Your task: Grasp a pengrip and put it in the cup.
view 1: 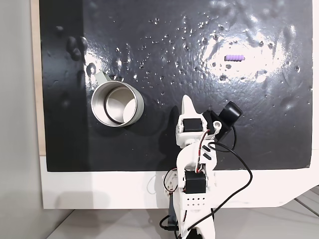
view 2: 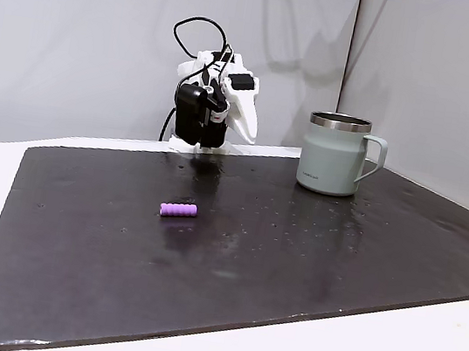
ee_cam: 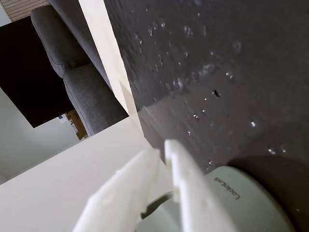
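Observation:
The purple ribbed pengrip (view 1: 234, 57) lies on the black mat at the upper right of a fixed view, and at the mat's left middle (view 2: 178, 210) in the other. The metal cup (view 1: 117, 104) stands upright at the left, pale inside, its handle pointing up-left; from the side it is a grey-green mug (view 2: 337, 154). My gripper (view 1: 188, 101) is folded back over the arm's base, shut and empty, well apart from both. It hangs at a slant, right of the cup as seen from above. In the wrist view the white fingers (ee_cam: 161, 150) lie together above the cup's wall (ee_cam: 241, 203).
The black mat (view 1: 249, 134) has a bumpy, shiny surface with white glare specks. It lies on a white table (view 1: 99, 191). A black round camera (view 1: 230, 112) rides on the arm. Grey walls stand behind the table (view 2: 78, 37). A grey sofa (ee_cam: 82, 92) shows beyond the mat's edge.

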Robot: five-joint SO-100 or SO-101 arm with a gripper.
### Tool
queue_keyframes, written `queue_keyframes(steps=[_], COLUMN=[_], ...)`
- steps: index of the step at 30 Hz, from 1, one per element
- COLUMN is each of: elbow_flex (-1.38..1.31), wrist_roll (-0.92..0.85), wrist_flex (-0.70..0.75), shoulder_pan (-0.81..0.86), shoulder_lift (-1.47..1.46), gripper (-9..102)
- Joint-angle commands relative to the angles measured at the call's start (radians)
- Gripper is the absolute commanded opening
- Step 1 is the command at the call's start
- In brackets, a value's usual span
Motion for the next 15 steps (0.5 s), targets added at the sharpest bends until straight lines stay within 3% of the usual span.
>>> queue_keyframes(steps=[1, 7, 15], elbow_flex=[0.054, 0.0, -0.351], wrist_roll=[-0.025, -0.044, -0.109], wrist_flex=[-0.035, -0.034, 0.063], shoulder_pan=[-0.002, -0.015, -0.034], shoulder_lift=[0.012, 0.012, -0.055], gripper=[0, 0, 0])
